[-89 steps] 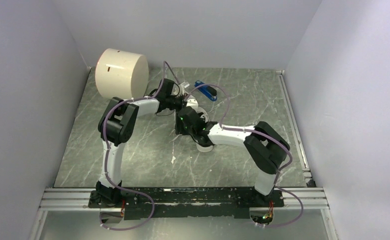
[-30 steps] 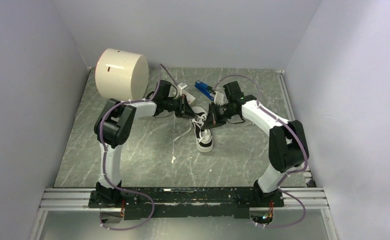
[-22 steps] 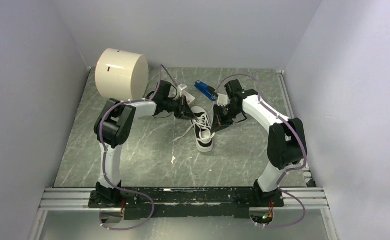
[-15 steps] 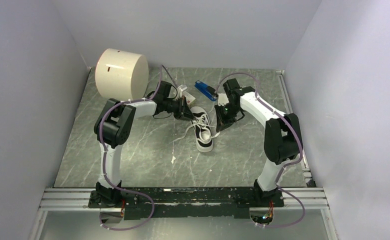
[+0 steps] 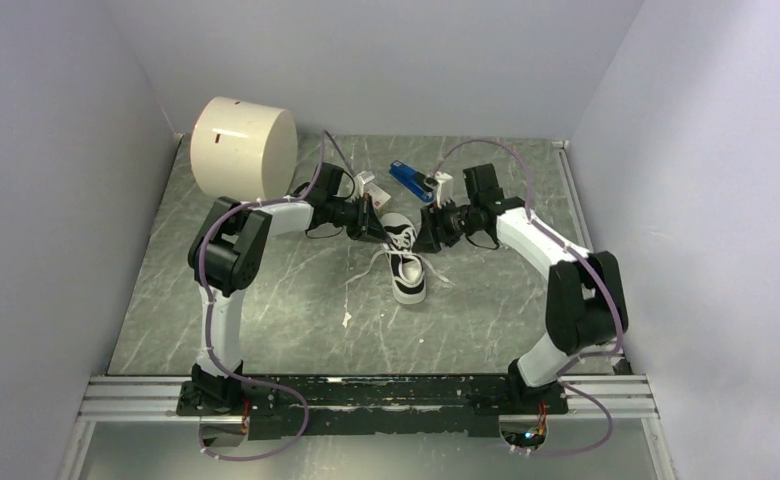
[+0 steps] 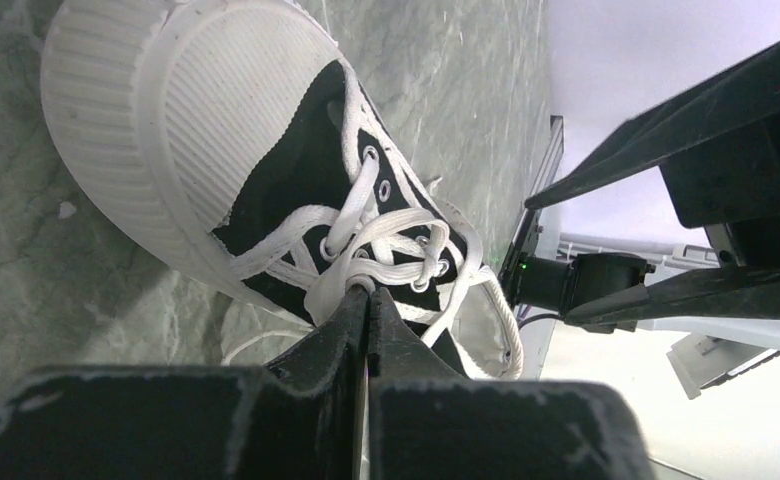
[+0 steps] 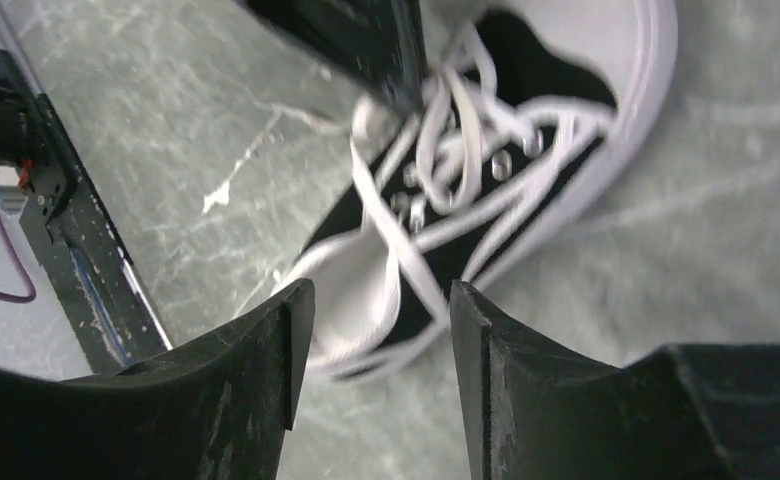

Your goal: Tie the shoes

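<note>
Left fingers [image 6: 334, 335] pinch laces [image 6: 386, 238]; right fingers [image 7: 251, 385] apart, adj. shoe [image 5: 409, 280].

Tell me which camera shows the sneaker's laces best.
Left wrist: the laces are close and sharp, eyelets visible, with the left fingers shut on a strand. Right wrist shows them blurred beyond the open right fingers; the top view shows only small white lines.

Sneaker [image 5: 406, 268] is black canvas with white laces [image 6: 386, 240] and a ribbed white toe cap. Desk [image 5: 296, 300] is grey-green with marble veins, stapler [image 5: 409, 181] bright blue, drum [image 5: 243, 148] cream.
</note>
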Controlling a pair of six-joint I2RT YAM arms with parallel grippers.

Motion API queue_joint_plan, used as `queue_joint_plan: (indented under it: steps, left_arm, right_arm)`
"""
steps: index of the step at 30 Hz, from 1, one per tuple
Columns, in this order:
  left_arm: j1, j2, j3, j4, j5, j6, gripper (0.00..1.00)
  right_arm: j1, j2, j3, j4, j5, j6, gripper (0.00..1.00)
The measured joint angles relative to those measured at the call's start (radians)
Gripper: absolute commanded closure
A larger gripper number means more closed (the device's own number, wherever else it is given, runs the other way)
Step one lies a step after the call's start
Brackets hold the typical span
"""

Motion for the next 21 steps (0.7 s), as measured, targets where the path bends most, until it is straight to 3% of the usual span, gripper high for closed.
queue_joint_plan:
  steps: [6,16,18,21]
  left_arm:
    - [0.0,0.0,0.004,-0.008,0.001,0.006,0.95]
    - [0.0,-0.002,0.006,-0.011,0.023,0.008,0.95]
    - [0.0,-0.006,0.006,-0.011,0.026,0.007,0.95]
    - [0.0,-0.016,0.006,-0.011,0.032,0.007,0.95]
  right_arm:
    - [0.016,0.146,0.08,0.073,-0.124,-0.122,0.53]
    - [0.084,0.159,0.036,0.132,-0.128,-0.239,0.57]
    - [0.087,0.159,0.015,0.151,-0.114,-0.248,0.61]
    - [0.094,0.159,0.005,0.164,-0.085,-0.258,0.77]
